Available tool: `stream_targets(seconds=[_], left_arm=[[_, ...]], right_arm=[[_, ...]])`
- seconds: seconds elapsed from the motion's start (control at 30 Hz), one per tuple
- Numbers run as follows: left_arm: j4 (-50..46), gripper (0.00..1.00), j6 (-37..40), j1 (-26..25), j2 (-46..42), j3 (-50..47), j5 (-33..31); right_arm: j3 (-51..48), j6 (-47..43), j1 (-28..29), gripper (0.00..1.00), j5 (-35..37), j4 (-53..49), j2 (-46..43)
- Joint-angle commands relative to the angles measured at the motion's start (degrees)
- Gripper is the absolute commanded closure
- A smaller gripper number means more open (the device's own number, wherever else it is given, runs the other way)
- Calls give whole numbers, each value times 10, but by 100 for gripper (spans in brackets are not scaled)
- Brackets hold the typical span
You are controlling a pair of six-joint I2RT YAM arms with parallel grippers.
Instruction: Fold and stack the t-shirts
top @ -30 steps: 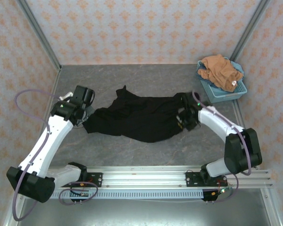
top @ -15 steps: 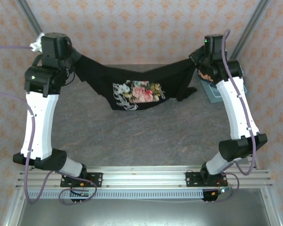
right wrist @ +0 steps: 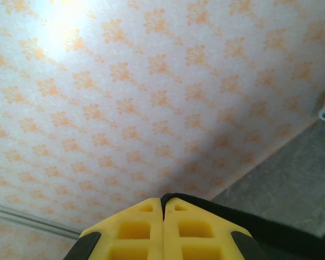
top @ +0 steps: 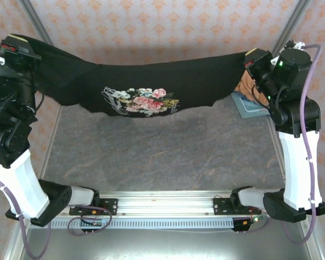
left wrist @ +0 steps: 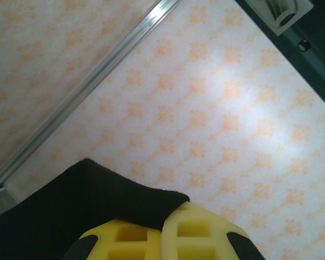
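Raised, black t-shirt point(top: 151, 81) spans left tool point(left wrist: 163, 227) to right tool point(right wrist: 163, 216).

Robot lab test cell: patterned panel walls point(top: 168, 27), aluminium frame post point(top: 288, 30), mounting rail point(top: 162, 197), grey tabletop point(top: 168, 146).

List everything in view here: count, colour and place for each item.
black cloth t-shirt with pink-rose floral print: one, black, stretched in the air between the two arms, above the table
orange-brown cloth t-shirt: one, orange-brown, at the basket, mostly hidden behind the black shirt and right arm
light-blue plastic basket: one, light blue, far right of the table, partly hidden
grey stone-patterned table: one, grey, below the shirt
patterned walls: cream with orange motifs, around the table
left arm: one, white and black, raised at the left; yellow jaws shut on the black shirt
right arm: one, white and black, raised at the right; yellow jaws shut on the black shirt
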Motion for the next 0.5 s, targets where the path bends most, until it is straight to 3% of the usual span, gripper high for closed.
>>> stream_targets(seconds=[0.0, 0.17, 0.3, 0.4, 0.47], left_arm=[[-21, 100, -8, 17, 80, -11, 35], [-11, 100, -61, 81, 151, -63, 156], [25, 100, -54, 110, 231, -59, 230], [26, 100, -44, 126, 313, 8, 261], [18, 100, -45, 137, 363, 94, 269]], right_arm=[[19, 10, -5, 100, -42, 33, 83], [37, 31, -6, 100, -96, 77, 187], [91, 39, -13, 100, -126, 105, 290], [201, 39, -24, 100, -149, 93, 393], [324, 32, -33, 100, -143, 68, 458]])
